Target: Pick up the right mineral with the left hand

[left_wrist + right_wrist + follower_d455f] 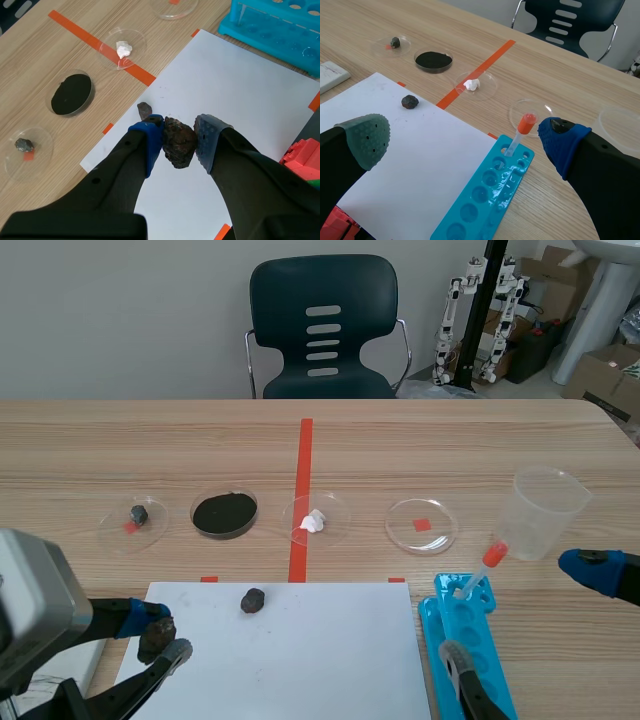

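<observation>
Two minerals sit at a white sheet (330, 660) on a wooden table (500, 440), one of them in the robot's grasp. The left gripper (163, 634) is clenched on a brown-black mineral (179, 144), which is pinched between its blue and grey pads at about 9 o'clock on the sheet, close to the paper's edge in the scene view. A smaller dark mineral (253, 600) lies loose on the paper at 2 o'clock from the held stone, near the sheet's far edge and apart from both arms. Four clear dishes stand in a row at 12 o'clock from the sheet. Running from 9 toward 3 o'clock, they are a dish with a small dark stone (133, 515), a dish of black powder (224, 512), a dish with a white lump (315, 520) resting on an orange tape line (303, 455), and a dish over an orange square (422, 525). A blue tube rack (470, 650) lies just beside the sheet at 3 o'clock, with an orange-capped dropper (480, 570) leaning in its far end. A clear plastic cup (545, 512) stands at 1 o'clock from the rack. The right gripper (465, 142) hangs spread wide and grasps nothing, with the rack and the sheet's corner below the gap between its fingers. A dark chair (322, 325) stands beyond the table at 12 o'clock.
</observation>
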